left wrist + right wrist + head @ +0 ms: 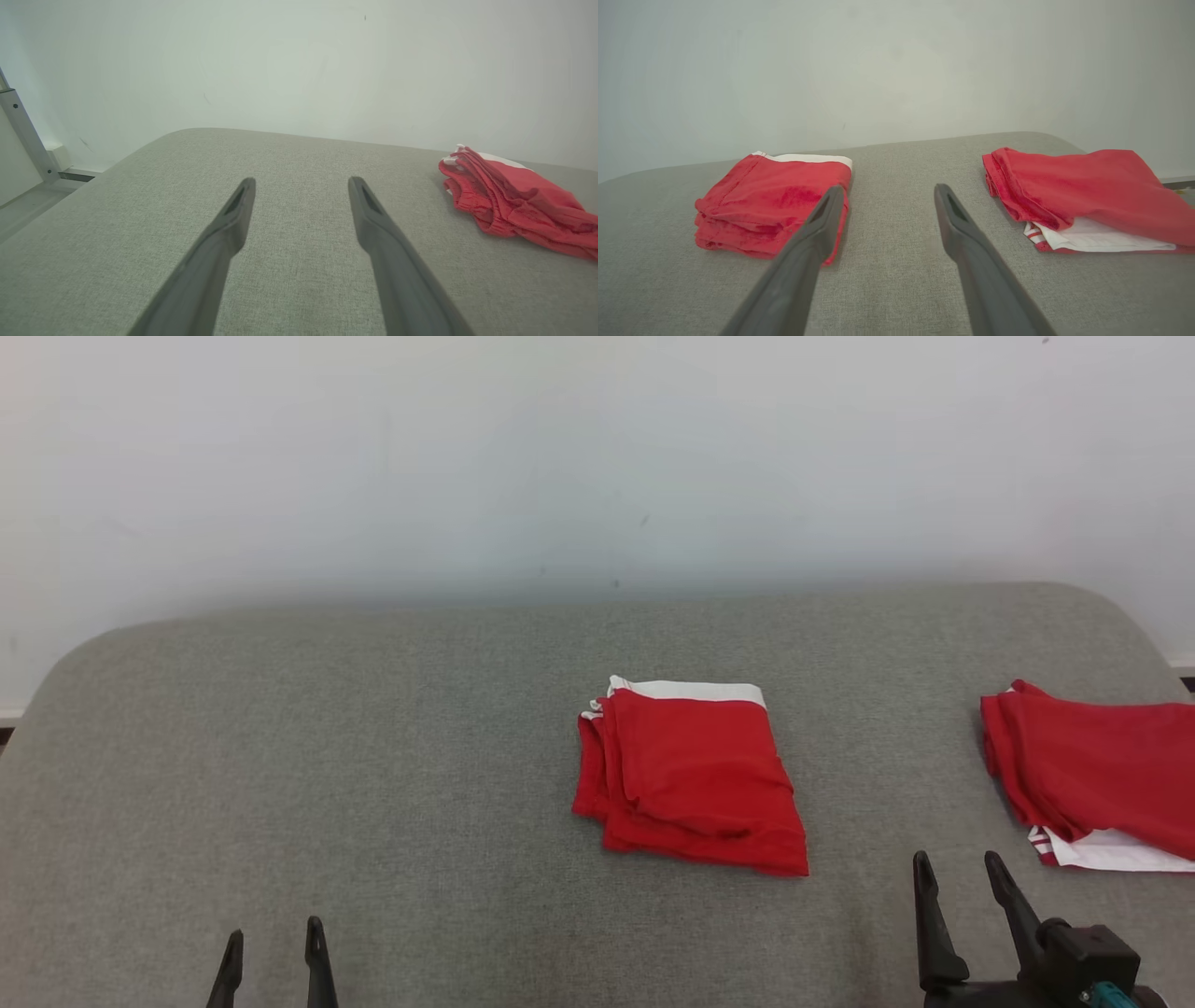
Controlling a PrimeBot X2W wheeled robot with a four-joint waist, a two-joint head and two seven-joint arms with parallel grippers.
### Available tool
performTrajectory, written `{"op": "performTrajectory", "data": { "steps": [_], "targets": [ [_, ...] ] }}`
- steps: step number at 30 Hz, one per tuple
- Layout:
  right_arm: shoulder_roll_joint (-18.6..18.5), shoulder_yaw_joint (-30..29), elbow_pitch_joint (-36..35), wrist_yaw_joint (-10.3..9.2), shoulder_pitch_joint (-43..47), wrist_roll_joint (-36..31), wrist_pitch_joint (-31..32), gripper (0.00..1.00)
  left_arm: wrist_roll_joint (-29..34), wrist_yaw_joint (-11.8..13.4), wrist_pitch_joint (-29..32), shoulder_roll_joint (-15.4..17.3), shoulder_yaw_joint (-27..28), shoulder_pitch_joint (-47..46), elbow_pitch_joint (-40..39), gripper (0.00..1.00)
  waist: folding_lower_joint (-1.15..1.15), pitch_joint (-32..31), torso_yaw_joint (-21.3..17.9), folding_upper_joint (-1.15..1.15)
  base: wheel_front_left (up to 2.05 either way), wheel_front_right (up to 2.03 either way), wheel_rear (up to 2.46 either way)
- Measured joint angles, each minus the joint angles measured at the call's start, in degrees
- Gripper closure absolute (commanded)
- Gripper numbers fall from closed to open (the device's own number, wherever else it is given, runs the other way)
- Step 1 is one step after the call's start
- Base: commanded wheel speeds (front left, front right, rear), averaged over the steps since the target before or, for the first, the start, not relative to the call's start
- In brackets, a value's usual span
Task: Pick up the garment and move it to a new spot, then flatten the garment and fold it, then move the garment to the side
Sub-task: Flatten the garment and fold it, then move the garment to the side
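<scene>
A red garment (693, 777) with a white band lies folded into a small rectangle at the middle of the grey padded table (373, 756). It also lies at the right of the left wrist view as the garment (509, 200) and at the left of the right wrist view as the garment (770, 203). My left gripper (274, 945) stands open at the front left, well away from it, with nothing between its fingers. My right gripper (956, 865) is open and empty at the front right, a little to the garment's right and nearer me.
A second folded red garment (1097, 775) with a white part under it lies at the table's right edge, also seen as the red pile (1087, 196) in the right wrist view. A pale wall rises behind the table. A metal frame post (23, 135) stands off the table's left.
</scene>
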Motion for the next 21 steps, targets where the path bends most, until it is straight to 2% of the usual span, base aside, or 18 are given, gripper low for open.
{"op": "performTrajectory", "data": {
  "steps": [9, 21],
  "targets": [
    [-0.02, 1.74, 1.75, 0.00, 0.42, 0.44, -0.80, 0.00, 1.85, -1.41, 0.00, 0.00, 1.08, 1.42, 1.00, 0.00, 0.00, -0.94, -1.11, 0.00, 0.00, 0.00, 0.00],
    [-0.09, 2.72, 1.66, 0.00, 0.77, -0.09, 0.03, 0.00, 2.05, -1.86, 0.00, 0.00, 1.32, 1.53, 1.58, 0.00, 0.00, -0.90, -0.73, 0.00, 0.00, 0.00, 0.00]
  ]
}}
